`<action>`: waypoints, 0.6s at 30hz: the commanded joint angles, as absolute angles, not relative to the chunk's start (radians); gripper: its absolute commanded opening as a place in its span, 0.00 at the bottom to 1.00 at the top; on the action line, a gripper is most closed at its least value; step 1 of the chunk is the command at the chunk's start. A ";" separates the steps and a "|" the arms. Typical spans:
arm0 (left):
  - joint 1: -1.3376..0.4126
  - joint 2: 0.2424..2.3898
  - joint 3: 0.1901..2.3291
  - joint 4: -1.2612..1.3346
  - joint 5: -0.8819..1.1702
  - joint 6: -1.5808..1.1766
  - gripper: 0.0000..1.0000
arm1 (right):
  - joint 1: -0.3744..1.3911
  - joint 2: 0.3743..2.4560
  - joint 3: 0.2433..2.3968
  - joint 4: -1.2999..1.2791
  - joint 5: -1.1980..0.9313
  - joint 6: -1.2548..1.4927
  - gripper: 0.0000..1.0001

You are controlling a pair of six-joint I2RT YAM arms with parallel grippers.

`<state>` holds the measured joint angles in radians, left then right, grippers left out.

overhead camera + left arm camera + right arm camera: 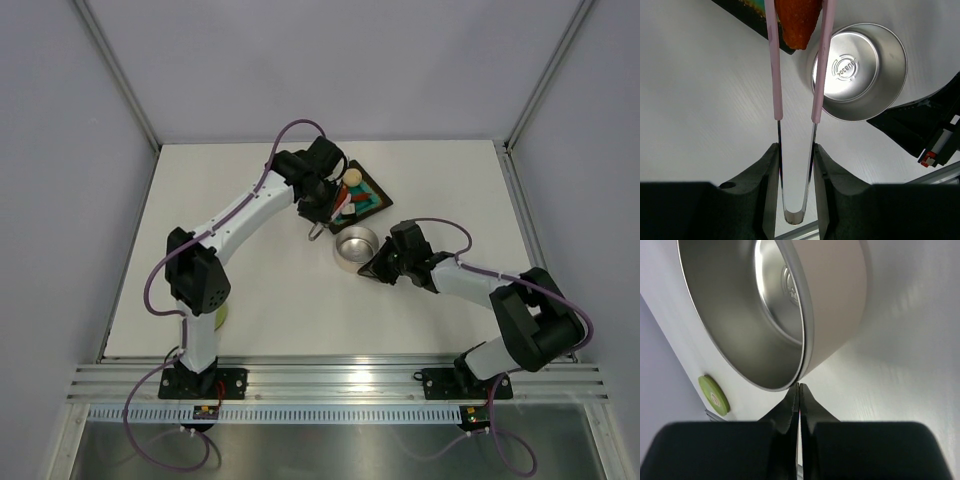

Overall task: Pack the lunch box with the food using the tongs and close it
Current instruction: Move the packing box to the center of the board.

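Left tool (796, 150) is clamped on the tongs (774, 75), squeezing the two metal legs near the loop end. The pink tips are pinched on a red-orange food piece (797, 22), which is lifted clear of the bench (700, 100).

Key relation: the lunch box (860, 70) lies just to the right of the tong tips in the left wrist view. The right tong leg already crosses the tin's rim line there. The piece hangs by the corner of the teal tray (752, 15), not yet over the tin's mouth. In the top view the tin sits just beside the tray on its near side, toward the arm bases. The tongs' long axis runs diagonally from the tool out to the tray. Judgement: a short sideways carry toward the tin, then a release, would drop the piece in. The tin looks empty, with its bottom stamp visible.

Right tool (799, 390) has its fingers pressed together, tips at the tin's rim on the near-right side. Whether they nip the thin wall cannot be told. It sits on the side away from the tongs, so the mouth is open from the tray side.

A beige ball (352, 179) and other bits are on the tray. The green lid (714, 396) lies flat, well apart from the tin, near the left arm's base. Risk: a tong leg clipping the rim.
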<state>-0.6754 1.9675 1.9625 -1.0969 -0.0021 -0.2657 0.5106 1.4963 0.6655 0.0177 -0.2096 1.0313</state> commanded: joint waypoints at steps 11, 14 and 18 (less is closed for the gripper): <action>-0.739 1.815 1.838 -1.141 0.066 -0.178 0.00 | 0.344 1.131 0.644 -0.308 0.034 0.924 0.08; -0.772 1.822 1.839 -1.158 0.071 -0.167 0.00 | 0.223 1.043 0.652 -0.376 0.028 0.832 0.09; -0.795 1.833 1.816 -1.143 0.092 -0.172 0.00 | 0.184 1.002 0.686 -0.457 0.061 0.782 0.10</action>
